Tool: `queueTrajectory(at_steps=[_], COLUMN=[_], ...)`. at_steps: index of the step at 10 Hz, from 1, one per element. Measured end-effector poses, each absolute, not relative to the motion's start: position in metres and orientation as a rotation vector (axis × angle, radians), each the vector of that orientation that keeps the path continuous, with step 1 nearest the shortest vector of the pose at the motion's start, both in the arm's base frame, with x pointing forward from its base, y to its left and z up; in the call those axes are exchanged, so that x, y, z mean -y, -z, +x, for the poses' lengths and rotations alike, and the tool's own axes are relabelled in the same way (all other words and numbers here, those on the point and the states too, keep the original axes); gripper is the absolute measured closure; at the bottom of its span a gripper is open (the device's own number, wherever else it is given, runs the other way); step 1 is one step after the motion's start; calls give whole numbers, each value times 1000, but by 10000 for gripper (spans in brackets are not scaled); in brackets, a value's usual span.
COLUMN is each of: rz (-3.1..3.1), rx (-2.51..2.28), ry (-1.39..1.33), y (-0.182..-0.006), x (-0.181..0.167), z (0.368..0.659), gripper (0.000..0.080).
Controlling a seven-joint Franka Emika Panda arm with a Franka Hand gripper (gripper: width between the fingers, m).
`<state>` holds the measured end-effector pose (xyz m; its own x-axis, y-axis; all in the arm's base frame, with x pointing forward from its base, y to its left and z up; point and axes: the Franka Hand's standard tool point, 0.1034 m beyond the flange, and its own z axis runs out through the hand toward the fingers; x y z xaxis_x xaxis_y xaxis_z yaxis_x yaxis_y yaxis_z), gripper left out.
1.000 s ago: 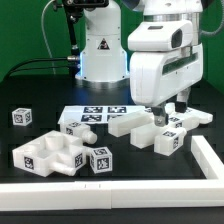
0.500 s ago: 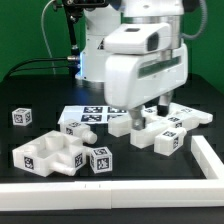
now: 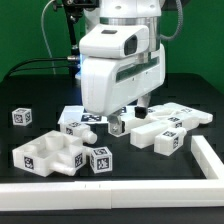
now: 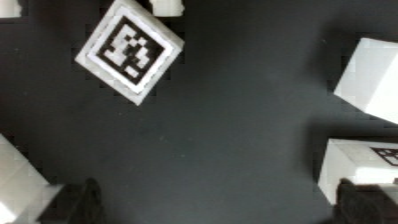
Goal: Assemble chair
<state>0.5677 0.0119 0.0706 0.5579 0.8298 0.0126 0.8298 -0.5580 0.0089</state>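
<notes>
gripper (image 3: 126, 120) is low over the black table (image 3: 40, 95), mid-scene, right at the front edge of the marker board (image 3: 88, 117) in the exterior view. fingers (image 4: 71, 204) are spread apart in the wrist view with only bare dark table between them, nothing pinched. chair is not together: its parts lie loose in two groups. big blocky piece (image 3: 45, 153) lies front on the exterior view's left, with a tagged block (image 3: 100, 160) just beside its end (can't tell if they're joined or only touching). right-hand cluster (image 3: 165, 135) is several white tagged pieces packed close on the exterior view's right of the gripper, nearest one just beside the fingers; contact can't be judged from that angle. wrist view shows one white part (image 4: 365, 158) near one finger but outside the gap, another white edge (image 4: 374, 80) further out, and a tilted tagged square (image 4: 128, 50) flat on the dark surface; which piece that tag belongs to isn't clear. small lone cube (image 3: 20, 117) stands well apart at the exterior view's far left. white rail (image 3: 110, 192) runs along the front of the table
</notes>
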Motion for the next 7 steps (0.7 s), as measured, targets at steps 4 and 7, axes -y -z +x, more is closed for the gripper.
queueTrajectory(at_steps=[4, 7], rz=[2877, 2888], rx=[-1329, -1320], ry=[40, 38], y=[-41, -17], x=[27, 29], z=[579, 574], gripper=[150, 150])
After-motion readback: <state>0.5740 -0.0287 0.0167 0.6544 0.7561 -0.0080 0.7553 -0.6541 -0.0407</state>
